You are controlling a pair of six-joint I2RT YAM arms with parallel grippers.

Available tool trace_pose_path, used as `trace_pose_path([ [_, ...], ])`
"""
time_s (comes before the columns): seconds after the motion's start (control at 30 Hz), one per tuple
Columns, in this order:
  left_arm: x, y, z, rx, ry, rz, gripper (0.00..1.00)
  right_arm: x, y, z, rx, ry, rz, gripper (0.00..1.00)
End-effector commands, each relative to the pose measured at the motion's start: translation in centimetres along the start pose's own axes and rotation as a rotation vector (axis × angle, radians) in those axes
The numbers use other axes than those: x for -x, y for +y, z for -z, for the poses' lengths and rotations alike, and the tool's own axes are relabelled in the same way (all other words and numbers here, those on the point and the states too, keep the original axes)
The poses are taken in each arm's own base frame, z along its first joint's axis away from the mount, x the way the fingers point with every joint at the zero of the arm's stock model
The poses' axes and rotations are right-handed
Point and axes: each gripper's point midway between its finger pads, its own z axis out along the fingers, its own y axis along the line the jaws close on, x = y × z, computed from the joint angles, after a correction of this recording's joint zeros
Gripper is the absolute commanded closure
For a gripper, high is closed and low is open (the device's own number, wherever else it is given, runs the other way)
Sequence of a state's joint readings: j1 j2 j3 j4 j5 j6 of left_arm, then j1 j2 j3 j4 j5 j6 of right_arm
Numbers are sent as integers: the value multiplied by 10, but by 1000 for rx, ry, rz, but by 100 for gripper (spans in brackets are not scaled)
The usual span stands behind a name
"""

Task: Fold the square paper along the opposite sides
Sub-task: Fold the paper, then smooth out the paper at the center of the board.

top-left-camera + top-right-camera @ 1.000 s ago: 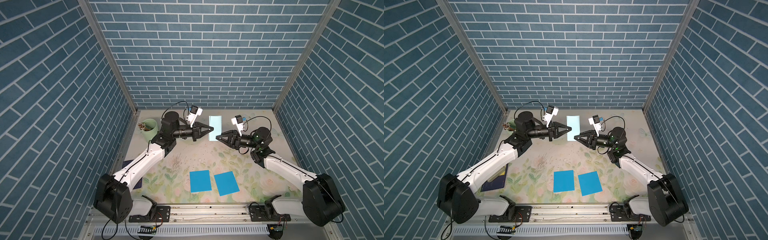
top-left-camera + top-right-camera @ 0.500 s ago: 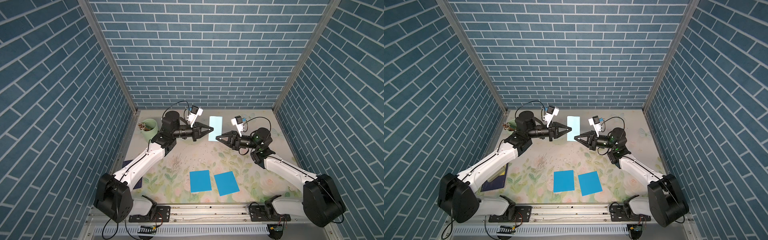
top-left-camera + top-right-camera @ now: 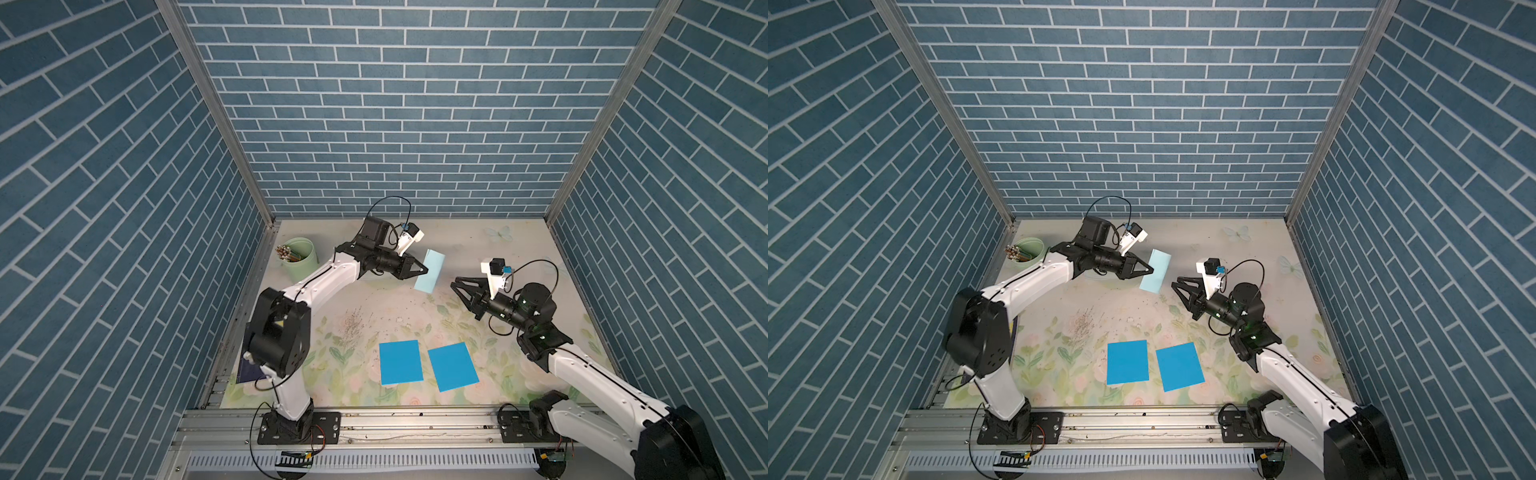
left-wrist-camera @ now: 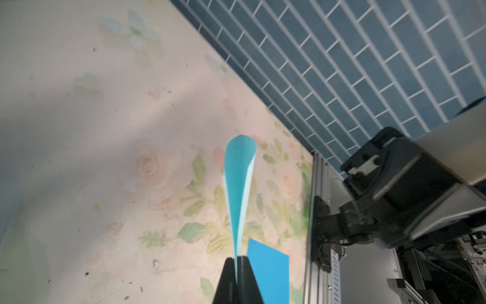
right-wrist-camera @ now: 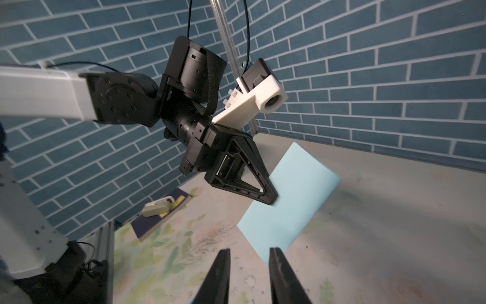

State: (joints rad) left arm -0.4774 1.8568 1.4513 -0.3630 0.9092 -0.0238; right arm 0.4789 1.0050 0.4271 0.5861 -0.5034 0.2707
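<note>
In a top view we see the left gripper (image 3: pixel 424 271) pinching a long edge of the pale-blue paper (image 3: pixel 434 268) over the floral table (image 3: pixel 374 307). The right gripper (image 3: pixel 457 284) sits near the paper without touching it, its jaws slightly parted and empty. Nearer us, a bright-blue sheet (image 3: pixel 400 361) and a tilted bright-blue sheet (image 3: pixel 452 366) lie flat side by side.

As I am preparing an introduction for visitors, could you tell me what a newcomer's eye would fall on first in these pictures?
First, the pale blue paper, bent into a loose loop and pinched in the left gripper above the far middle of the table. Next, the right gripper, open and empty, close beside that paper. Then the two bright blue sheets, flat side by side near the front edge.
</note>
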Motion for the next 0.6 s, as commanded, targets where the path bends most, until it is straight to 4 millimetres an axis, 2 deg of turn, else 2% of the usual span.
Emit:
trace_pose_path([
  [0.0,-45,24,-14,23,176,45,100,2,-22,-7,-129,-48,167,84],
  [0.13,-71,50,-35,38,270,85,100,-35,-31,-31,-152,47,154,92],
  [0.23,-83,65,-49,44,320,102,100,-57,-32,-48,-131,89,133,95],
  [0.4,-92,81,-65,41,364,116,100,-90,-39,-74,-110,174,97,97],
  [0.57,-94,91,-73,46,390,118,100,-120,-45,-92,-87,241,47,98],
])
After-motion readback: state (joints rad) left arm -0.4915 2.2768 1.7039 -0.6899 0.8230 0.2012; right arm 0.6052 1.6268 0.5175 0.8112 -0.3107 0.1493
